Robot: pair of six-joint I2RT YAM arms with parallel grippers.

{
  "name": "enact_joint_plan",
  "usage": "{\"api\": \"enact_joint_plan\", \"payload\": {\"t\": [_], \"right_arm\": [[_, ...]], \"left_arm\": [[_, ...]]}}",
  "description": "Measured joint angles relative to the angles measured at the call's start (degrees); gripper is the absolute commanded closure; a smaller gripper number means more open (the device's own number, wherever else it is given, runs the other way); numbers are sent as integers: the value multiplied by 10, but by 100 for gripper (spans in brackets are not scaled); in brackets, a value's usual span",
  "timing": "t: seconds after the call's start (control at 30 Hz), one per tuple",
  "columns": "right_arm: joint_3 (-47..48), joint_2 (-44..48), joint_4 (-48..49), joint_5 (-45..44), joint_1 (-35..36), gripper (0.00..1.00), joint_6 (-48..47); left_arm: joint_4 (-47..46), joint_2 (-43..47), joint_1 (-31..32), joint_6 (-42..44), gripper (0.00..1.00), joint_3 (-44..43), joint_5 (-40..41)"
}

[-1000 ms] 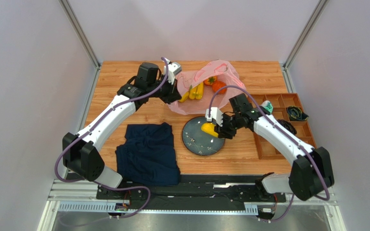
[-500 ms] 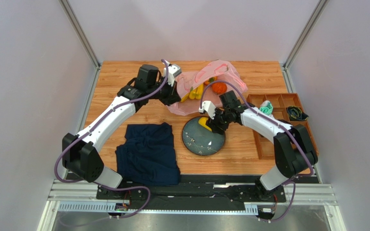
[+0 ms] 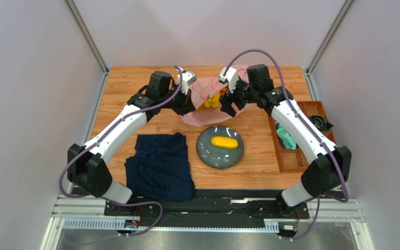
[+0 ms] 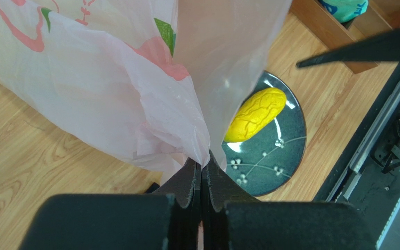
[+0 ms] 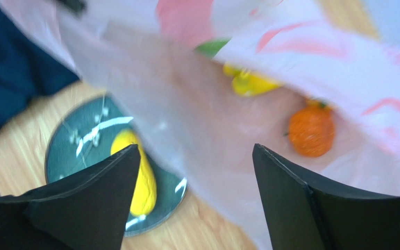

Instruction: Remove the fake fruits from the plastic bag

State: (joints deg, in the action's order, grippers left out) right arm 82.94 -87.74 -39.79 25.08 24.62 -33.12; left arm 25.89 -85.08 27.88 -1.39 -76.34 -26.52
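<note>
With your left gripper (image 4: 202,167) pinching the plastic bag (image 4: 108,104) taut and one yellow piece (image 3: 224,142) on the plate (image 3: 207,152), close your wide-open, empty right gripper (image 5: 196,151) on the other edge of the bag's opening.
</note>
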Motion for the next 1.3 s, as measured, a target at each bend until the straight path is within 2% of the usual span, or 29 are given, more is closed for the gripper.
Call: {"api": "enact_joint_plan", "payload": {"t": [0.13, 0.27, 0.37, 0.4, 0.47, 0.7, 0.87, 1.13, 1.23, 1.27, 1.3], "right_arm": [[11, -6, 66, -5, 2, 32, 68], [29, -89, 95, -32, 16, 36, 102], [45, -168, 110, -55, 22, 33, 113], [50, -190, 111, -63, 23, 28, 113], [62, -229, 115, -79, 23, 25, 115], [132, -290, 136, -136, 23, 23, 114], [169, -311, 153, -140, 23, 38, 107], [185, -349, 136, -125, 26, 40, 102], [181, -349, 135, -119, 28, 48, 97], [179, -349, 135, -118, 29, 57, 96], [177, -349, 135, -117, 30, 61, 95]], "left_arm": [[0, 0, 0, 0, 100, 4, 0], [0, 0, 0, 0, 100, 4, 1], [0, 0, 0, 0, 100, 4, 1], [0, 0, 0, 0, 100, 4, 2], [0, 0, 0, 1, 100, 4, 3], [0, 0, 0, 2, 100, 4, 13], [0, 0, 0, 3, 100, 4, 17], [1, 0, 0, 3, 100, 4, 22], [1, 0, 0, 3, 100, 4, 22], [1, 0, 0, 3, 100, 4, 22], [1, 0, 0, 3, 100, 4, 22]]}}
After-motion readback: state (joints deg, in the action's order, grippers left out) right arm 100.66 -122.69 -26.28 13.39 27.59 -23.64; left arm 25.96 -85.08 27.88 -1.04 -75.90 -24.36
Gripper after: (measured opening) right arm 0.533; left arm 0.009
